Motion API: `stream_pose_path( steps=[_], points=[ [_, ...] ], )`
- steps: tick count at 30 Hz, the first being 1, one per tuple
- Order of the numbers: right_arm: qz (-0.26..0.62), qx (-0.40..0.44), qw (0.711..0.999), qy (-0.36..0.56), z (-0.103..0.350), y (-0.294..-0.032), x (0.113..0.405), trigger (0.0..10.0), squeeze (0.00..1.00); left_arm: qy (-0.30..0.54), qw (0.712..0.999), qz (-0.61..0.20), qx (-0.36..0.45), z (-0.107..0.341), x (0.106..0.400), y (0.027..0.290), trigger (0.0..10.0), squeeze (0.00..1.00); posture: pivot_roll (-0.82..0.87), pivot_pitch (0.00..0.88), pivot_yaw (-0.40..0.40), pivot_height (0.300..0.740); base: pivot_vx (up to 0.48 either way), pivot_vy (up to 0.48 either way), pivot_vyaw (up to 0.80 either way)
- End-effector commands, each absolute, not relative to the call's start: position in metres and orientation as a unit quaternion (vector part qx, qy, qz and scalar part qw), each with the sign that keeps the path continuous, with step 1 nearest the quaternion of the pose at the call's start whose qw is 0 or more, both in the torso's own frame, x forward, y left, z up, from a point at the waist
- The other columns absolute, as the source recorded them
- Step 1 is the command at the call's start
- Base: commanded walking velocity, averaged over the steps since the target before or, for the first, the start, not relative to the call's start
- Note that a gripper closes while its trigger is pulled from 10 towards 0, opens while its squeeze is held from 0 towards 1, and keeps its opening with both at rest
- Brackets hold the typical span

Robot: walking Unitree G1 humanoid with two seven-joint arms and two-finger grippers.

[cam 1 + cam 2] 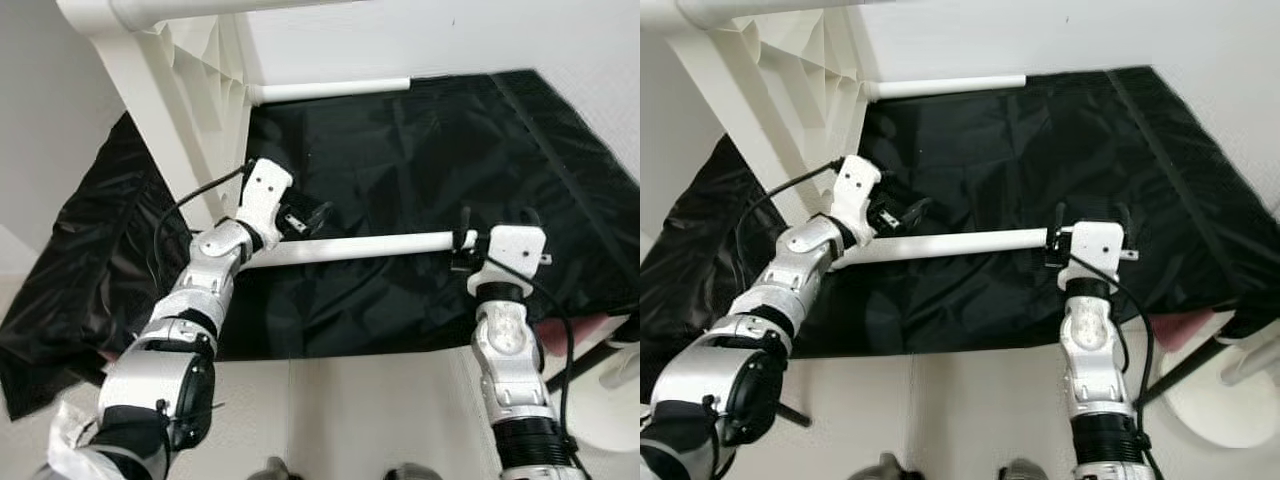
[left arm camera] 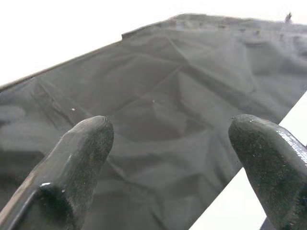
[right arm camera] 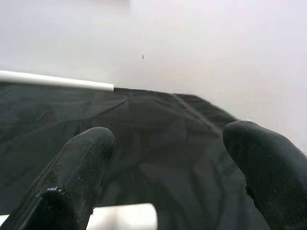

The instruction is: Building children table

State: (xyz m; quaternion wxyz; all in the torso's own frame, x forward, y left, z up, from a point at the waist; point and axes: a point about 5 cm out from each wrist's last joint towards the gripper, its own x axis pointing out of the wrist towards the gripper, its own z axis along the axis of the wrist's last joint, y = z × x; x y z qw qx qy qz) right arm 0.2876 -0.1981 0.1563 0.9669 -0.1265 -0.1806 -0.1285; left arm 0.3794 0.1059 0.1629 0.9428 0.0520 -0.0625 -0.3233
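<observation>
Released left gripper [image 1: 308, 218] and right gripper [image 1: 462, 243] flanking long white cylindrical table leg [image 1: 350, 248] over black plastic sheet [image 1: 420, 140].

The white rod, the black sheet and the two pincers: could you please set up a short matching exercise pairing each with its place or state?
Things:
1. white rod
2. black sheet
3. left pincer
4. right pincer

Descriptions:
A. spread flat beneath everything
B. at the rod's end nearer the white frame
C. spanning between the two pincers
D. at the rod's free end, fingers apart

Pairs: 1-C, 2-A, 3-B, 4-D
</observation>
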Motion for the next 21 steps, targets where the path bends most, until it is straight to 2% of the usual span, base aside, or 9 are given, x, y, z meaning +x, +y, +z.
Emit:
stream_pose_path(
  steps=[1, 5, 9, 17, 19, 21],
  points=[
    [-0.129, -0.121, 0.968, -0.177, 0.156, -0.2, 0.286, 10.0, 0.0, -0.062, 0.982, -0.178, 0.013, 0.156, 0.384, 0.124, 10.0, 0.0, -0.03, 0.0, 0.039, 0.74, 0.0, 0.0, 0.0],
    [-0.133, -0.117, 0.968, -0.178, 0.156, -0.205, 0.285, 10.0, 0.0, -0.05, 0.984, -0.167, 0.025, 0.15, 0.383, 0.123, 10.0, 0.0, -0.04, 0.0, 0.032, 0.74, 0.0, 0.0, 0.0],
    [-0.142, -0.096, 0.972, -0.163, 0.143, -0.207, 0.276, 10.0, 0.0, -0.062, 0.979, -0.195, 0.013, 0.151, 0.381, 0.112, 10.0, 0.0, -0.03, 0.0, 0.023, 0.74, 0.0, 0.0, 0.0],
    [-0.162, -0.083, 0.971, -0.156, 0.139, -0.208, 0.267, 10.0, 0.0, -0.088, 0.979, -0.184, 0.022, 0.15, 0.376, 0.114, 10.0, 0.0, -0.04, 0.0, 0.042, 0.74, 0.0, 0.0, 0.0],
    [-0.164, -0.082, 0.971, -0.156, 0.139, -0.208, 0.266, 10.0, 0.0, -0.078, 0.979, -0.186, -0.013, 0.148, 0.376, 0.115, 10.0, 0.0, -0.04, 0.0, 0.043, 0.74, 0.0, 0.0, 0.0],
    [-0.165, -0.081, 0.971, -0.154, 0.138, -0.208, 0.264, 10.0, 0.0, -0.069, 0.981, -0.18, -0.012, 0.144, 0.376, 0.116, 10.0, 0.0, -0.04, 0.0, 0.046, 0.74, 0.0, 0.0, 0.0]
  ],
)
